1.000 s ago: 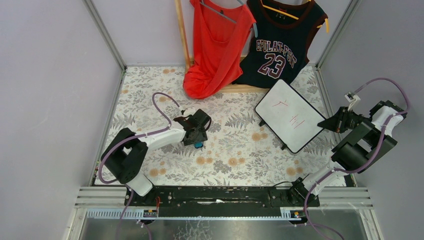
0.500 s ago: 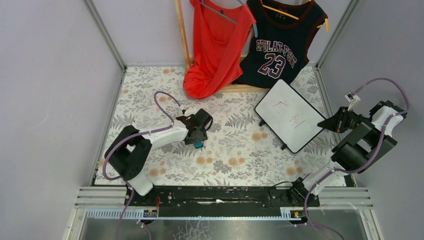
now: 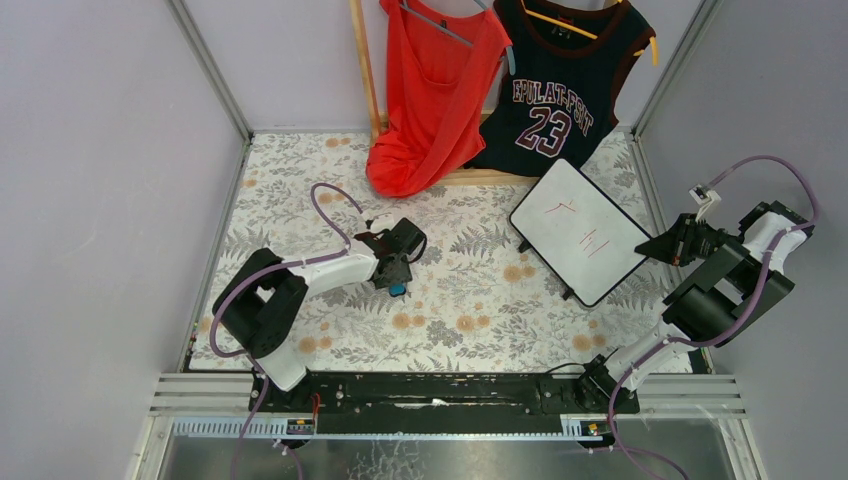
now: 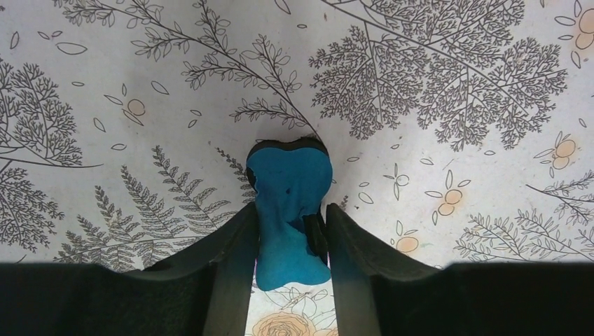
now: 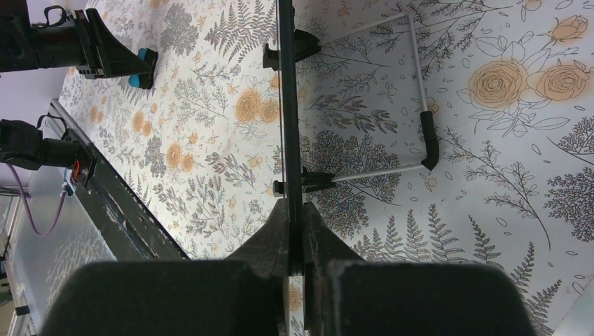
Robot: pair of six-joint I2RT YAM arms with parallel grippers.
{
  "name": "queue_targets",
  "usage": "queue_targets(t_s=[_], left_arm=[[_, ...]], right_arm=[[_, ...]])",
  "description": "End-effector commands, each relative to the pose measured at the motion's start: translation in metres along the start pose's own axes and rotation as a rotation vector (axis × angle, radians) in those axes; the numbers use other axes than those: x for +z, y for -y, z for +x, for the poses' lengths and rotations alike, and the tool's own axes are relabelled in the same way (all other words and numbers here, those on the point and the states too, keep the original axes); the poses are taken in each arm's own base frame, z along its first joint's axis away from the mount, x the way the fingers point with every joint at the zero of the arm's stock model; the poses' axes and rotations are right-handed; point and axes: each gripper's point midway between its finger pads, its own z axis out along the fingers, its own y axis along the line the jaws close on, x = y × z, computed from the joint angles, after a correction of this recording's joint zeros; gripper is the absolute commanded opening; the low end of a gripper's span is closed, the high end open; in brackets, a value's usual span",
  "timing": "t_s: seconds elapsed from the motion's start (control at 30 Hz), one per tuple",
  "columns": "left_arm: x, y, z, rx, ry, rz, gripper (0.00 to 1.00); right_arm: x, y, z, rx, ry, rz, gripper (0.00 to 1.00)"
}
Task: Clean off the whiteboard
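Note:
The whiteboard (image 3: 580,232) stands tilted at the right of the floral tablecloth, with thin red strokes (image 3: 597,243) on its face. My right gripper (image 3: 645,243) is shut on its right edge. The right wrist view shows the board edge-on (image 5: 285,105) between that gripper's fingers (image 5: 295,210). A small blue eraser (image 3: 397,290) lies on the cloth left of centre. My left gripper (image 3: 396,282) is over it. In the left wrist view both fingers of the left gripper (image 4: 291,210) touch the eraser's (image 4: 289,189) sides.
A red top (image 3: 430,90) and a dark numbered jersey (image 3: 560,100) hang at the back beside a wooden post (image 3: 365,70). The board's wire stand (image 5: 420,91) and black feet rest on the cloth. Metal posts and grey walls enclose the table.
The left gripper's jaws have narrowed onto the blue eraser, and the left arm shifted slightly. The right arm and the whiteboard have not moved.

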Motion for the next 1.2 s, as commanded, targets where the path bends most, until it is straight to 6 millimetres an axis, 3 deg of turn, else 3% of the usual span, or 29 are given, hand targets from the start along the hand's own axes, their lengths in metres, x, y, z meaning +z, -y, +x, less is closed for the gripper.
queue_targets(t_s=[0.0,0.2,0.4,0.63,0.77,0.97,1.17], left_arm=[[0.004,0.008,-0.009,-0.013,0.035,0.023,0.35],[0.002,0.016,-0.012,0.008,0.035,0.055,0.01],[-0.017,0.046,-0.028,0.041,0.071,0.200,0.00],[-0.058,0.119,-0.059,0.203,0.169,0.451,0.00],[-0.091,0.180,-0.066,0.367,0.250,0.604,0.00],[-0.111,0.246,-0.062,0.540,0.327,0.769,0.00],[-0.139,0.296,-0.067,0.617,0.435,0.904,0.00]], right_arm=[[-0.008,0.011,0.022,-0.046,-0.120,0.060,0.00],[-0.007,0.012,0.024,-0.042,-0.123,0.058,0.00],[-0.008,0.009,0.022,-0.041,-0.124,0.060,0.00],[-0.008,0.010,0.022,-0.038,-0.125,0.055,0.00],[-0.006,0.011,0.023,-0.026,-0.128,0.048,0.00],[-0.007,0.011,0.024,-0.031,-0.136,0.054,0.00],[-0.008,0.008,0.024,-0.039,-0.141,0.055,0.00]])
